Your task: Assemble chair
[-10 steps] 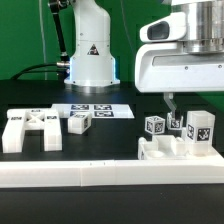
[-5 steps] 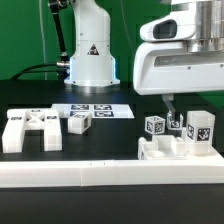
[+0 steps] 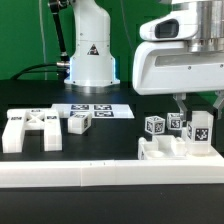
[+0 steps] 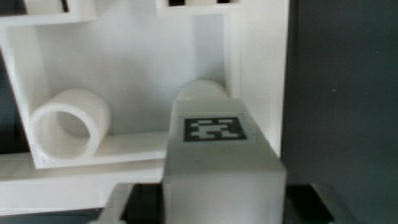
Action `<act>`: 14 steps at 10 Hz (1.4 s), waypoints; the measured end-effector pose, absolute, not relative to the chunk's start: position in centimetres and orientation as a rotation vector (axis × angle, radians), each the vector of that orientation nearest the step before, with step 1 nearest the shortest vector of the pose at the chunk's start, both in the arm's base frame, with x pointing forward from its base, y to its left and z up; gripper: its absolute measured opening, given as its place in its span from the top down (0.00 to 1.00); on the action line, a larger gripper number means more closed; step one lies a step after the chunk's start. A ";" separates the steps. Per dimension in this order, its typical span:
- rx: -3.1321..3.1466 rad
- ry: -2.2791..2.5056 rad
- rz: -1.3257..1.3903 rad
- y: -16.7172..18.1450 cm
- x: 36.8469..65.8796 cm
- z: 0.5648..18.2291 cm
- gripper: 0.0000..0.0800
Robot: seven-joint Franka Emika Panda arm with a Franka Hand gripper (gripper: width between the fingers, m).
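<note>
Recess: the chair panel (image 4: 125,60) has a walled hollow, and a smooth oval loop (image 4: 68,128) stands inside it.
Chair (image 3: 172,148): blocky glossy white plastic at 4 o'clock in the exterior view, with tagged cubes behind it.
Tagged leg (image 4: 217,150): square-sided and pale (its lower end is cut off).
My gripper (image 3: 196,108): just above the chair; it is clamped on the tagged leg.

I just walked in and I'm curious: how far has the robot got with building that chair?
Early on, by the look of it. Done: several tagged white pieces stand grouped at the exterior view's right; whether they are joined is unclear. In hand: the pincer is down over a tagged block there; it is gripping the block. Left: a larger piece and a small cube lie loose at the left.
</note>
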State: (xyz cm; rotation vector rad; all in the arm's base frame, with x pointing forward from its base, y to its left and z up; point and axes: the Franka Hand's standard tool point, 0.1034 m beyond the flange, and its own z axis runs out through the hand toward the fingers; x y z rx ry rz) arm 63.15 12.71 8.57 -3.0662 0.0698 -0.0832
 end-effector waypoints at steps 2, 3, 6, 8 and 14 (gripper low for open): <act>-3.044 0.316 -0.074 12.7 63.1 8.6 0.64; -3.011 0.487 -0.069 12.6 63.2 8.5 0.64; -2.873 0.973 -0.060 12.5 63.1 8.5 0.64; -2.741 1.283 -0.047 12.5 63.1 8.4 0.64; -2.395 1.810 0.011 12.5 63.3 8.4 0.64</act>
